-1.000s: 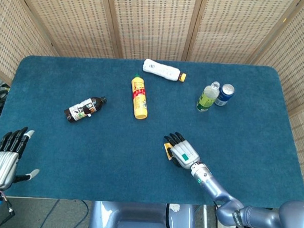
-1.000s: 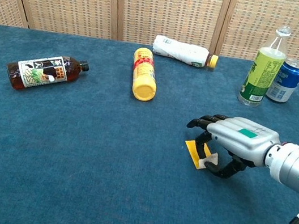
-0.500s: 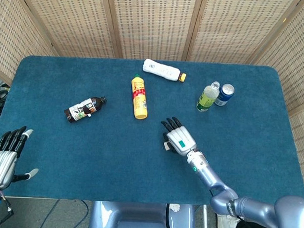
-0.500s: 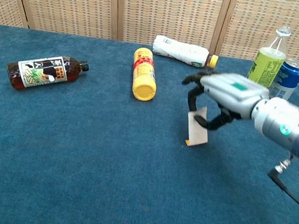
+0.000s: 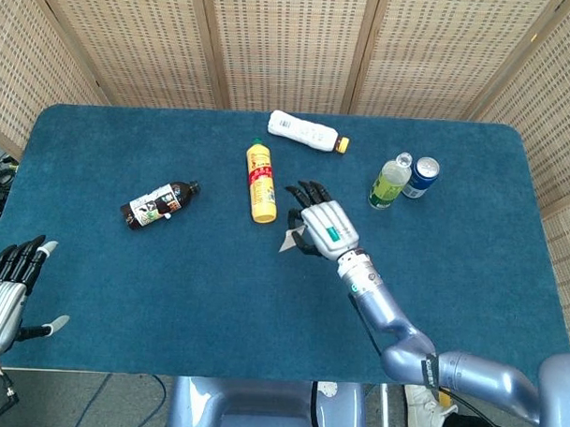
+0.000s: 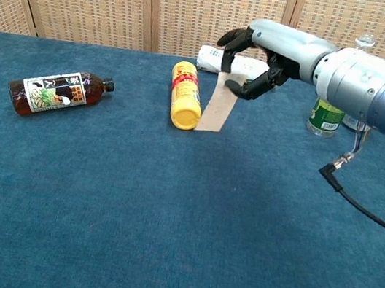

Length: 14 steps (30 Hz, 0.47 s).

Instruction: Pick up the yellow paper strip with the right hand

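Observation:
My right hand [image 5: 320, 226] [image 6: 267, 53] is raised well above the blue table and pinches the top of the paper strip [image 6: 219, 104] [image 5: 290, 240]. The strip hangs down from the fingers, showing its pale tan side in the chest view, clear of the cloth. It dangles just right of the yellow bottle [image 6: 183, 104]. My left hand [image 5: 9, 288] rests at the near left corner, off the table edge, fingers apart and holding nothing.
A yellow bottle [image 5: 260, 182], a dark tea bottle [image 5: 158, 203] and a white bottle [image 5: 307, 132] lie on the table. A green bottle [image 5: 390, 182] and a blue can [image 5: 421, 177] stand at the back right. Wicker screens close off the back.
My right hand has risen from the cloth and moved up and towards the yellow bottle, carrying the strip off the table. The left hand has barely moved.

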Tool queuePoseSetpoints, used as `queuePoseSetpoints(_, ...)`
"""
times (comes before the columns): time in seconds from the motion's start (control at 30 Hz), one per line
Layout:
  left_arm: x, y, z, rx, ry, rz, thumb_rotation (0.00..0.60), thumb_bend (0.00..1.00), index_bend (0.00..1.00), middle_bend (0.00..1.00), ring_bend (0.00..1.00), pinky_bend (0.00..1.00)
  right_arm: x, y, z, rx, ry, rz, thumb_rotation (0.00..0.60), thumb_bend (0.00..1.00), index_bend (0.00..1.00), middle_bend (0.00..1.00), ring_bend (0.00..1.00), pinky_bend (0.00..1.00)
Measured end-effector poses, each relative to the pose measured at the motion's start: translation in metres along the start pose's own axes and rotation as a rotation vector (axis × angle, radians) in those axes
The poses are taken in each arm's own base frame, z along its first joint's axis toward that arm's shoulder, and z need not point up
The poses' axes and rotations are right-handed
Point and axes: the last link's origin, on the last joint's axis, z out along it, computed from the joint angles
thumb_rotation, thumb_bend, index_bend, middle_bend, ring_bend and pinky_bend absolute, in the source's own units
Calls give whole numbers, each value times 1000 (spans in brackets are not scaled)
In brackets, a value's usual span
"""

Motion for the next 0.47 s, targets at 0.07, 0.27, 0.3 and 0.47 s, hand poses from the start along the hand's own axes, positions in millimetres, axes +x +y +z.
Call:
queuePoseSetpoints(0.07, -1, 0, 0, -2, -4, 2, 600, 0, 0, 0, 0, 0, -7, -10, -5, -9, -79, 146, 600, 448, 842, 89, 0, 0)
queuePoseSetpoints(0.27, -1, 0, -1, 0, -3, 3, 600, 0, 0, 0, 0, 0, -31, -35, -16, -27, -296, 482, 600, 443, 814, 89, 0, 0)
queuePoseSetpoints(0.3, -1, 0, 0, -1, -3, 3, 600, 0, 0, 0, 0, 0, -35, -39, -16, -21, -318, 503, 600, 443, 811, 89, 0, 0)
queuePoseSetpoints(0.47, -1, 0, -1, 1, -4, 5, 600, 0, 0, 0, 0, 0, -51, -51, -16, 1, -367, 518, 600, 443, 820, 89, 0, 0)
